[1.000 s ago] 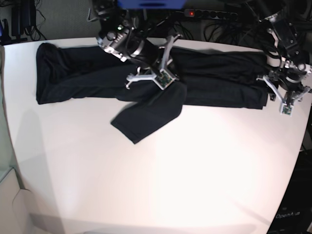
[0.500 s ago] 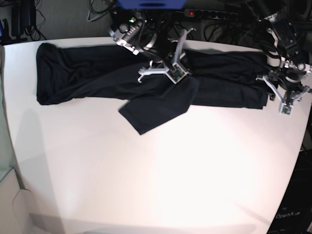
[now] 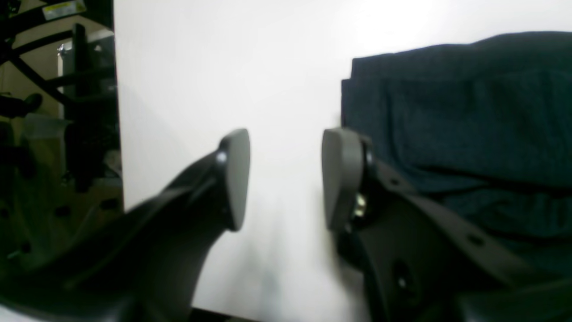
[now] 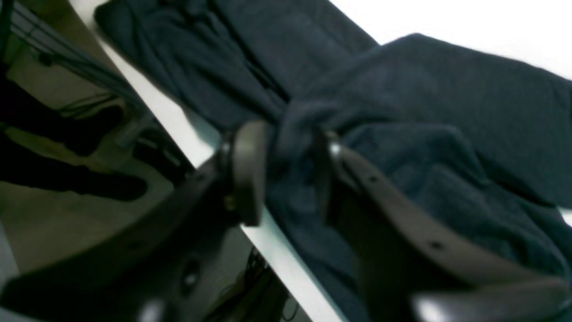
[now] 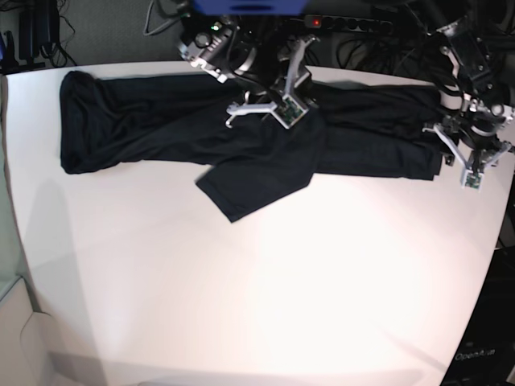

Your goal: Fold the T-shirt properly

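Observation:
The black T-shirt (image 5: 161,121) lies stretched in a long band across the far side of the white table (image 5: 282,281), with a flap (image 5: 257,181) sticking out toward the front. My right gripper (image 5: 261,106) hovers over the band's middle near the back edge. In the right wrist view its jaws (image 4: 286,174) stand apart with a raised fold of the T-shirt (image 4: 424,98) between them. My left gripper (image 5: 471,153) is at the shirt's right end. In the left wrist view it (image 3: 286,179) is open over bare table, just beside the T-shirt's (image 3: 469,120) folded edge.
A power strip (image 5: 346,22) and cables lie behind the table's back edge. The table's right edge (image 5: 503,233) runs close to my left arm. A dark box (image 5: 487,346) stands off the table at the bottom right.
My right gripper has moved back and to the right, dragging the shirt's middle and flap with it. Its jaws have parted from shut. The left arm has stayed put.

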